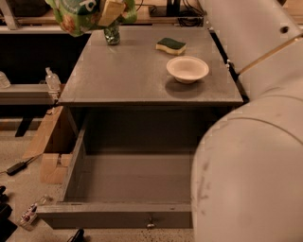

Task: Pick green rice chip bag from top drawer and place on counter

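The green rice chip bag (pixel 75 15) hung above the far left corner of the bench (pixel 137 75), its top cut off by the frame. Only a scrap of white lettering showed on its dark label, too partial to read. The gripper (pixel 107 11) was there too, one tan finger (pixel 111 9) pressed against the bag, pinching it. A can (pixel 112 34) stood half hidden behind. A sponge (pixel 171 45) and bowl (pixel 187 69) sat toward the right edge. The arm (pixel 248 160) covered the right end of the open top drawer (pixel 116 220).
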